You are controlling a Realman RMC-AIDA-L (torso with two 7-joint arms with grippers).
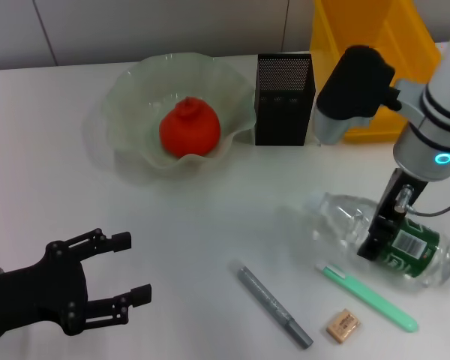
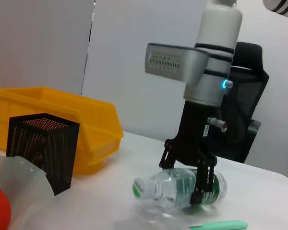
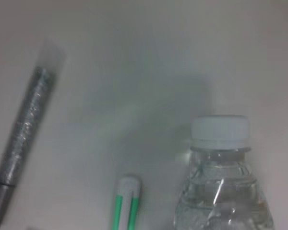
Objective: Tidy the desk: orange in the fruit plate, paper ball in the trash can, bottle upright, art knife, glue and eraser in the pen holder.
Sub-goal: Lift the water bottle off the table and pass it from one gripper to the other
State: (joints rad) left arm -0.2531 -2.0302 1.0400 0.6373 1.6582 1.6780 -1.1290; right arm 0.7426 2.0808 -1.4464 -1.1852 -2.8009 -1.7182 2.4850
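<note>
The orange [image 1: 189, 129] lies in the pale-green fruit plate [image 1: 127, 90] at the back. The black mesh pen holder [image 1: 284, 97] stands beside the plate, and the yellow trash can [image 1: 375, 45] sits behind it to the right. On its side at the right lies the bottle [image 1: 345, 221], cap pointing left. My right gripper [image 1: 376, 244] straddles its green label from above, fingers against both sides [image 2: 185, 179]. A grey glittery stick [image 1: 274, 304], a mint-green slim tool [image 1: 367, 298] and the tan eraser [image 1: 342, 325] lie at the front. My left gripper [image 1: 127, 289] hovers open at the front left. No paper ball is in view.
A wall rises behind the table's far edge. In the right wrist view the bottle's white cap [image 3: 220, 132] is close, with the grey stick [image 3: 26, 139] and the green tool's tip [image 3: 127, 206] on the white tabletop beside it.
</note>
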